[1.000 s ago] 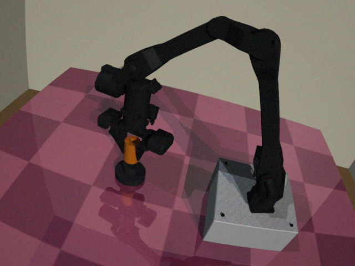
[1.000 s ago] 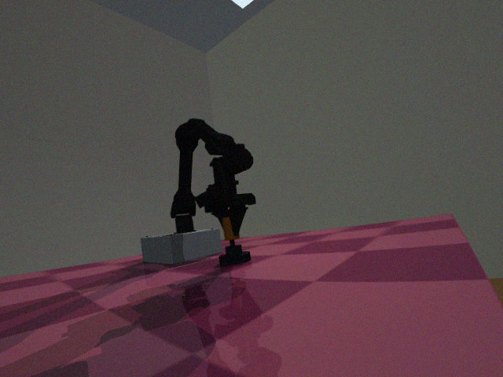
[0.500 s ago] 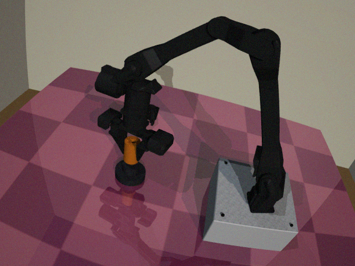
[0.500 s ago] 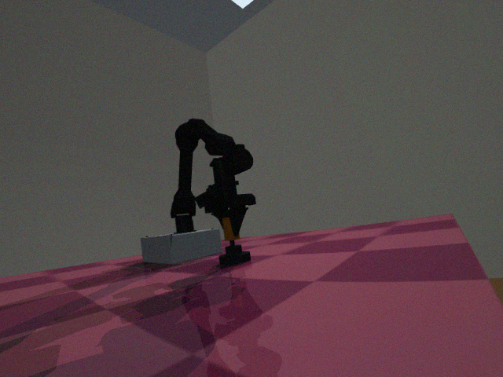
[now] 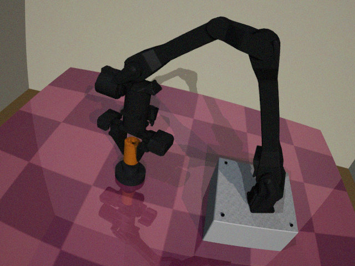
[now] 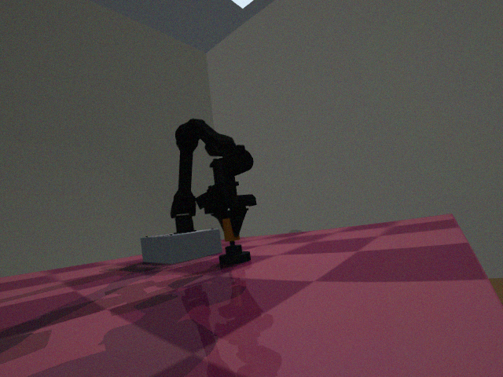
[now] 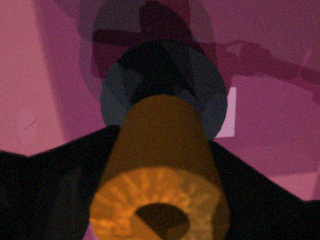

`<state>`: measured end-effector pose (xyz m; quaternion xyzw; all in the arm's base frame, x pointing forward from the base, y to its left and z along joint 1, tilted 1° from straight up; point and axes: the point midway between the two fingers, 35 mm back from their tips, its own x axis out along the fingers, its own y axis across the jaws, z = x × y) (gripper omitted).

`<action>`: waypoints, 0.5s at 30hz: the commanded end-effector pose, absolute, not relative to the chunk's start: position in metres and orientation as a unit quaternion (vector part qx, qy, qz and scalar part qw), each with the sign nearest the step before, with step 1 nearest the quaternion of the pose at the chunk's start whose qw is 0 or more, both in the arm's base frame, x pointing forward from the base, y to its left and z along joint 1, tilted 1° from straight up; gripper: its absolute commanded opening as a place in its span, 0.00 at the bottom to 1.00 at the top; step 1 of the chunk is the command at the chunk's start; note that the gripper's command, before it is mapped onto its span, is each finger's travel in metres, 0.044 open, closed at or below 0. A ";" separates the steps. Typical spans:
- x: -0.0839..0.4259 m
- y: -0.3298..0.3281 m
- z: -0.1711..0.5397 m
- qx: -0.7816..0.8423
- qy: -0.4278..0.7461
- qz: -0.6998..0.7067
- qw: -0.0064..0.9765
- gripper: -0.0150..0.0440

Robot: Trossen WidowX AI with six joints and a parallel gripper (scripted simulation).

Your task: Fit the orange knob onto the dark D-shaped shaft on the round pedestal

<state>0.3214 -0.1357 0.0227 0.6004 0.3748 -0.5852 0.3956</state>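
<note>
The orange knob [image 5: 131,151] [image 6: 229,229] [image 7: 161,125] is a tall, tapered tube, leaning slightly in the exterior view. My gripper [image 5: 131,155] [image 6: 232,232] [image 7: 162,141] is shut on it, one finger on each side. The dark round pedestal [image 5: 130,177] [image 6: 234,258] [image 7: 116,102] stands on the table beneath the knob. In the exterior view a short piece of the dark shaft [image 6: 232,243] shows between the knob's lower end and the pedestal, so the knob is not seated on the pedestal. The shaft's flat side and the knob's lower opening are hidden.
The arm's grey base block [image 5: 252,226] [image 6: 178,248] stands on the pink checkered table [image 5: 77,143] [image 6: 386,300], to the right of the pedestal in the top view and left of it in the exterior view. Shadows and reflections lie on the tabletop.
</note>
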 end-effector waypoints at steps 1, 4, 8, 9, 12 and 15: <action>0.321 -0.135 0.022 0.600 0.376 -0.584 0.398 0.25; 0.321 -0.135 0.021 0.600 0.376 -0.584 0.398 0.25; 0.320 -0.135 0.017 0.600 0.376 -0.584 0.398 0.25; 0.320 -0.135 0.016 0.600 0.376 -0.584 0.398 0.25; 0.320 -0.136 0.013 0.600 0.376 -0.584 0.398 0.25; 0.320 -0.136 0.011 0.600 0.376 -0.584 0.398 0.25</action>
